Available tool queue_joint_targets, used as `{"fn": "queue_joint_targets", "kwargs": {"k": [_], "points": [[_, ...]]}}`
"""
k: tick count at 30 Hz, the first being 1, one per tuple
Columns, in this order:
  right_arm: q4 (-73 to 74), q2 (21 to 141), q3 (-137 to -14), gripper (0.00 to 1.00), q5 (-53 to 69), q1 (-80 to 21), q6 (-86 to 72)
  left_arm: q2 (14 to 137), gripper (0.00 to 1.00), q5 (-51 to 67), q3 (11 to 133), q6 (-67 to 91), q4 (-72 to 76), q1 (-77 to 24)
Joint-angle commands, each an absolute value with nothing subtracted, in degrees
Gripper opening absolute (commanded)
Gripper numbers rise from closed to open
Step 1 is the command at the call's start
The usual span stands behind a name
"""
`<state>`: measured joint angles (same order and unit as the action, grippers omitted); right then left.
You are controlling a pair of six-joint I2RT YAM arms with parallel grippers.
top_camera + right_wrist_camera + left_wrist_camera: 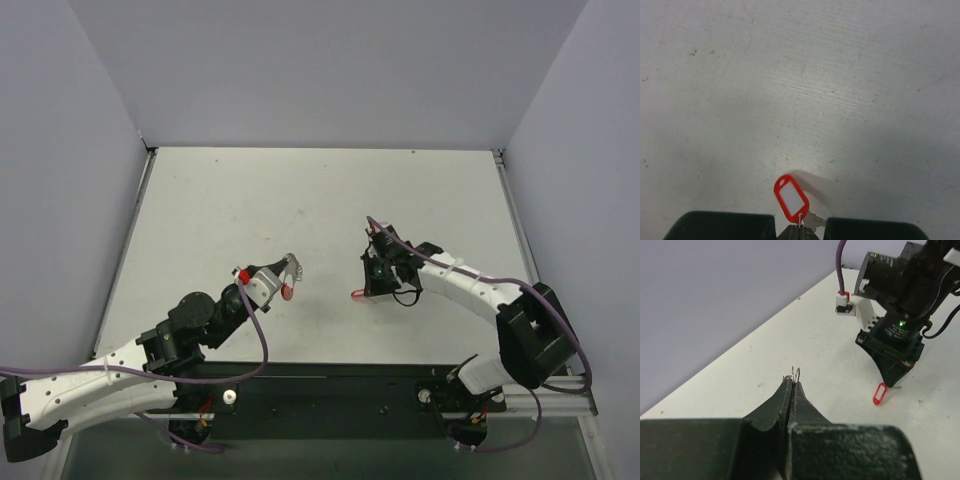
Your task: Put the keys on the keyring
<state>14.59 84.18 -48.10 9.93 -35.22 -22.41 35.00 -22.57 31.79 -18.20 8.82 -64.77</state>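
Observation:
My right gripper (pixel 371 292) is shut, its tips (pixel 800 228) pinching the small wire loop that joins a red plastic tag (pixel 791 198) with a white insert to a tiny silver key (pixel 816 219). The tag hangs just above the table and shows in the left wrist view (pixel 880 393) and the top view (pixel 358 295). My left gripper (pixel 291 268) is shut (pixel 792 383) on the keyring, of which a thin metal loop (pixel 798 373) sticks out past the fingertips. A red piece (pixel 288 292) hangs under this gripper. The two grippers are well apart, the left one level and high, the right one lower and pointing mostly down.
The white table (pixel 300 200) is bounded by grey walls on the left, back and right. The right arm's black wrist (pixel 900 315) and purple cable (pixel 841 265) stand across from the left gripper. A black rail (pixel 330 385) runs along the near edge.

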Motion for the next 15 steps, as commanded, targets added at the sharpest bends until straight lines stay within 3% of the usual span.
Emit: {"fn": "queue_joint_targets", "kwargs": {"k": [1, 7, 15], "points": [[16.43, 77.79, -51.76, 0.00, 11.68, -35.33, -18.99, 34.89, 0.00, -23.73, 32.70, -18.02, 12.04, -64.51], [16.61, 72.34, -56.24, 0.00, 16.08, -35.42, -14.07, 35.68, 0.00, -22.42, 33.84, -17.67, 9.94, -64.42], [16.61, 65.75, -60.91, 0.00, 35.38, -35.77, -3.53, 35.60, 0.00, -19.69, 34.36, -18.37, 7.91, -64.34]]}}
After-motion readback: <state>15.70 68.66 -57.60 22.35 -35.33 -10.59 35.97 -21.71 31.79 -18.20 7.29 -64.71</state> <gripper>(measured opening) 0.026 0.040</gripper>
